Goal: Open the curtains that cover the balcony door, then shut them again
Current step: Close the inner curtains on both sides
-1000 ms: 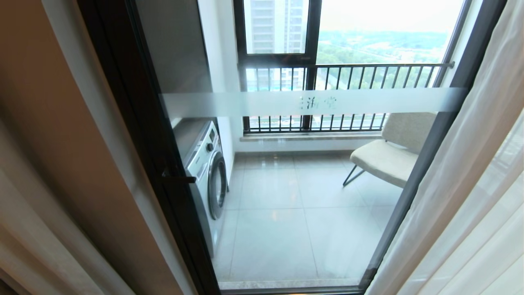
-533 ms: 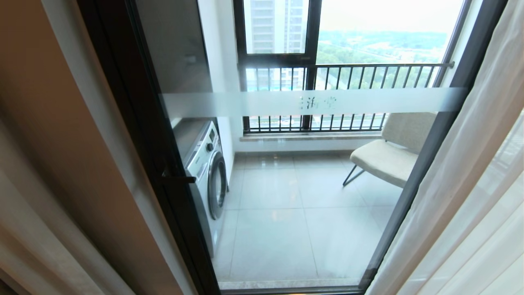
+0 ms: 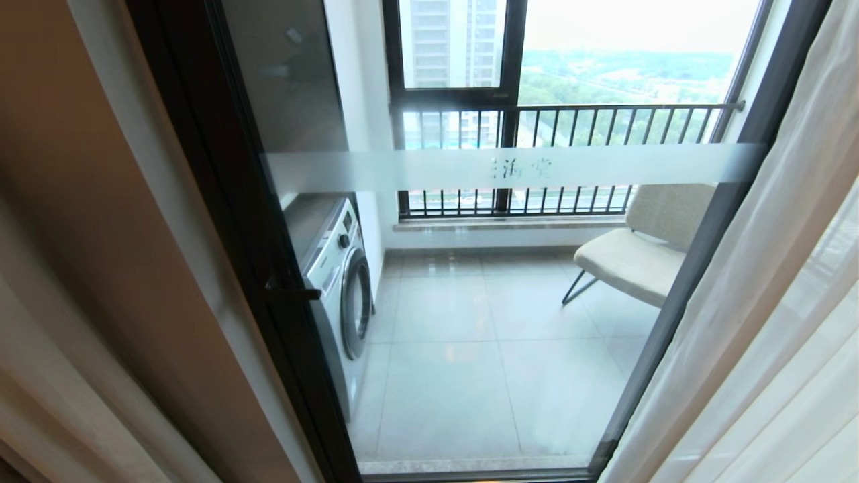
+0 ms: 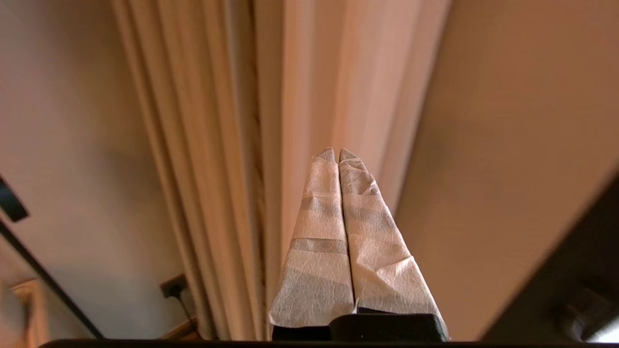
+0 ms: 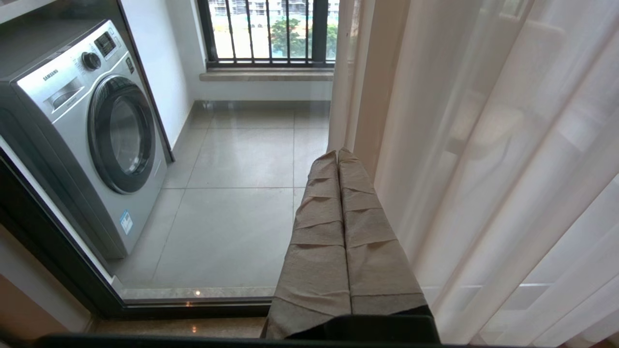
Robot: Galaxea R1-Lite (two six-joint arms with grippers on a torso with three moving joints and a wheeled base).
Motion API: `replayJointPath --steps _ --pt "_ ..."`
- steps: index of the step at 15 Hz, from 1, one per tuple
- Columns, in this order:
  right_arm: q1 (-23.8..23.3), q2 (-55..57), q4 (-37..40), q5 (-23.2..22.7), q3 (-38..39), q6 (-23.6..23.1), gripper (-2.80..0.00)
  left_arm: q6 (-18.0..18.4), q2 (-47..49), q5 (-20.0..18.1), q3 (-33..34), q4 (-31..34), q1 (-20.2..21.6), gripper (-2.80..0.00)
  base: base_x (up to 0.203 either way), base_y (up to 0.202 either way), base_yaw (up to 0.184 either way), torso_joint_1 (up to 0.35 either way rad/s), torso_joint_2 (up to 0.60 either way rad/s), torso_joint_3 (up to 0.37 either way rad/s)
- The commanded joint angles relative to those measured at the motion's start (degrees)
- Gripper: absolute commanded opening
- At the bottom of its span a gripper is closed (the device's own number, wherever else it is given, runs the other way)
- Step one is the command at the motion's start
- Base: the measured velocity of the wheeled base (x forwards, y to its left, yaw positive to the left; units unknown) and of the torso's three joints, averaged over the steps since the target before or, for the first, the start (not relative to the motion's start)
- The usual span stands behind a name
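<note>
From the head camera we see the balcony door [image 3: 483, 302], a clear glass panel in a thick black frame, standing uncovered in the middle of the scene, with its frosted white band [image 3: 510, 168] running across at about mid-height and its small black handle [image 3: 295, 293] on the frame at nine o'clock from centre. The curtains are drawn aside: the beige drape [image 3: 100, 268] hangs at nine o'clock and the white sheer [image 3: 772, 322] at three to four o'clock. Through the glass we make out a washing machine [image 3: 339, 282] at roughly eight o'clock, a pale chair [image 3: 637, 248] at two to three o'clock, grey floor tiles [image 3: 470, 376], and at twelve o'clock a farther window with a barred railing [image 3: 570, 127]. Neither arm appears in the head view. In the left wrist view, our left gripper [image 4: 338, 152] has its cloth-wrapped fingers pressed together on nothing, pointing at the pleats of the beige drape [image 4: 217, 169] without touching them as far as we can tell. In the right wrist view, our right gripper [image 5: 337, 152] likewise has its wrapped fingers together and empty, hanging just beside the white sheer [image 5: 483, 169], with the washing machine [image 5: 96, 130] at nine o'clock behind the glass.
</note>
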State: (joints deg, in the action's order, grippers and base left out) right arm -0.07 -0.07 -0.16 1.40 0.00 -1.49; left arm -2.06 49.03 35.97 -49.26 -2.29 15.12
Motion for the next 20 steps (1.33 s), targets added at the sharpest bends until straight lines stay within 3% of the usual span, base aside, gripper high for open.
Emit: replayJointPath --steps 1,3,6,7,14,20 --pt "-0.01 0.07 -0.02 0.0 0.0 -0.02 -2.8 0.03 11.24 -4.28 -4.08 -2.31 10.57 -2.8 0.0 0.0 0.0 0.0 0.0 0.0" --pt "-0.01 0.07 -0.02 0.0 0.0 -0.09 -2.8 0.04 16.14 -8.28 -7.75 -3.68 15.18 -2.8 0.0 0.0 0.0 0.0 0.0 0.0" --pt "-0.01 0.07 -0.02 0.0 0.0 -0.07 -2.8 -0.21 20.48 -10.34 -9.97 -6.17 17.56 -2.8 0.0 0.0 0.0 0.0 0.0 0.0" --pt "-0.02 0.07 -0.02 0.0 0.0 -0.01 -2.8 -0.22 21.42 -10.39 -9.98 -7.71 17.73 0.0 0.0 0.0 0.0 0.0 0.0 0.0" --pt "-0.02 0.07 -0.02 0.0 0.0 -0.09 -2.8 -0.22 26.79 -11.1 -9.9 -12.34 18.27 0.0 0.0 0.0 0.0 0.0 0.0 0.0" --pt "-0.01 0.07 -0.02 0.0 0.0 -0.09 -2.8 -0.36 33.84 -20.11 -11.16 -18.31 19.88 0.0 0.0 0.0 0.0 0.0 0.0 0.0"
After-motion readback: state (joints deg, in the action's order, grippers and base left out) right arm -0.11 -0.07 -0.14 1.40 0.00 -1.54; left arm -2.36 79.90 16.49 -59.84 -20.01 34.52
